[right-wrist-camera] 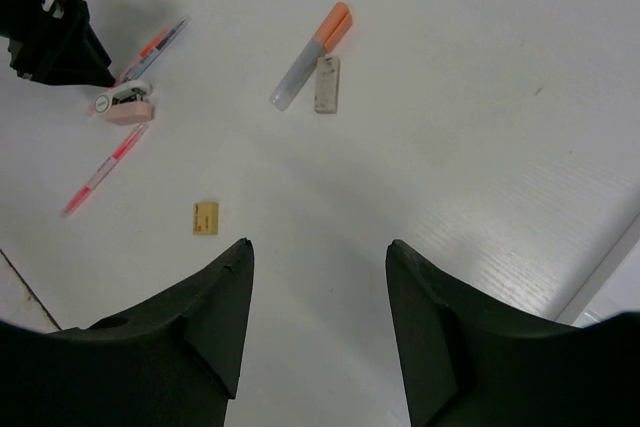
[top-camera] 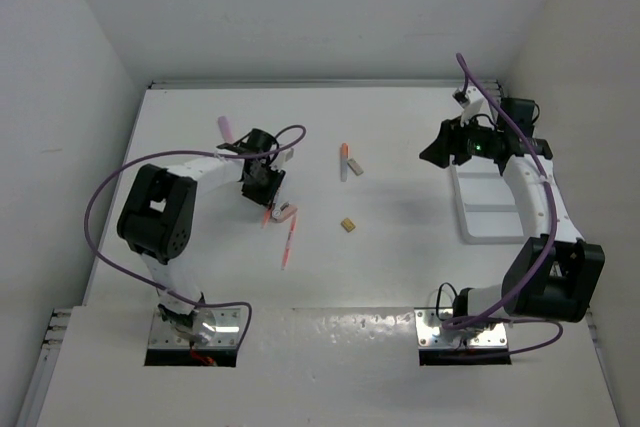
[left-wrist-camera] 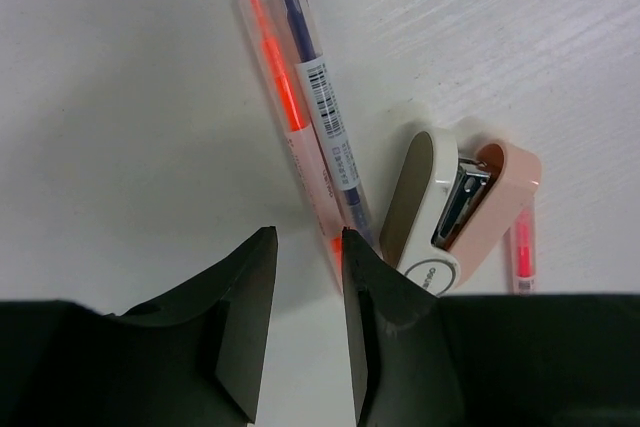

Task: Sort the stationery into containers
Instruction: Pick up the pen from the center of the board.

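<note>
L gripper hung low over the white table, its two black fingers close together w/ only a narrow gap btwn them and nothing in it. Just ahead of the fingertips lay two pens side by side, touching. One was a clear-barrelled orange-red pen w/ a bright orange core. The other was a purple pen w/ a white barcode label. Their near ends sat right at the tip of the right-hand finger. Just beside that finger, to its right, lay a mini stapler, pink on one half, white and grey on the other, w/ metal showing at its mouth. Past the stapler a second orange-red pen poked out, mostly hidden. R gripper was spread wide and empty, held well above the table. Far ahead of its fingers lay an orange-capped grey marker w/ a grey-white eraser just beside it. A small tan block lay nearer, ahead and left of the left finger. The white tray, w/ dividers across it, lay to the right of and behind those fingers, partly under the R arm. A pink item lay on the table beyond the L gripper, apart from the rest.
</note>
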You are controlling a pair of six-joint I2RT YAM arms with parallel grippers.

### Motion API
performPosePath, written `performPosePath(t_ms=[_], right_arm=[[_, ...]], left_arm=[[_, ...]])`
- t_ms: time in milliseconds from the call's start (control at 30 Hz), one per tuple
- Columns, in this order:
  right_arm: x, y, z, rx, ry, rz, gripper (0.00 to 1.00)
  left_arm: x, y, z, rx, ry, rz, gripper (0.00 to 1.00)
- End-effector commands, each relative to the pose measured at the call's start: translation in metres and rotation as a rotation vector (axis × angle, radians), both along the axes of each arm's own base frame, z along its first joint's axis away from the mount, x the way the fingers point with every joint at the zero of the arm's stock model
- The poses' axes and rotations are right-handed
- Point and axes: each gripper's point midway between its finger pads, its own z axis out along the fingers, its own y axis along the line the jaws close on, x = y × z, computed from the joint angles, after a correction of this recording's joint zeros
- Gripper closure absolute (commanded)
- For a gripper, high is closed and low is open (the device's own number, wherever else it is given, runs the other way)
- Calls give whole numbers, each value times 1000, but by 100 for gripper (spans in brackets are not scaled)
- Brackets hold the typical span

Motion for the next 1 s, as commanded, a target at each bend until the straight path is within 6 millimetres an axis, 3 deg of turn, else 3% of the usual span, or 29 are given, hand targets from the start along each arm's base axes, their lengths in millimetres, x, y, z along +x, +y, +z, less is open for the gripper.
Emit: performPosePath(t_ms=[0, 200, 400, 567, 700, 733, 800, 833, 933, 967], right_arm=[[-1, 2, 9, 22, -28, 16, 45], [-2, 3, 8, 25, -25, 20, 45], [0, 3, 11, 30, -28, 21, 45], [2, 7, 16, 58, -28, 14, 45], [1, 31, 24, 162, 20, 9, 45], [6, 38, 31, 190, -4, 11, 45], [3, 58, 39, 277, 0, 35, 44], [10, 67, 58, 361, -22, 14, 44], [14, 90, 77, 527, 15, -16, 41], [14, 114, 98, 561, -22, 47, 41]], left_arm=[[10, -6, 3, 14, -23, 1, 62], [9, -7, -3, 22, -9, -1, 62], [7, 7, -13, 79, 1, 27, 67], [9, 26, -18, 127, -1, 79, 79], [17, 25, -6, -15, -3, 111, 94], [24, 10, 15, -133, -46, 90, 96], [32, 1, 41, -261, -107, 92, 100], [43, -9, 81, -387, -209, 69, 100], [48, -29, 158, -579, -375, -3, 100], [48, -36, 179, -638, -395, -10, 100]])
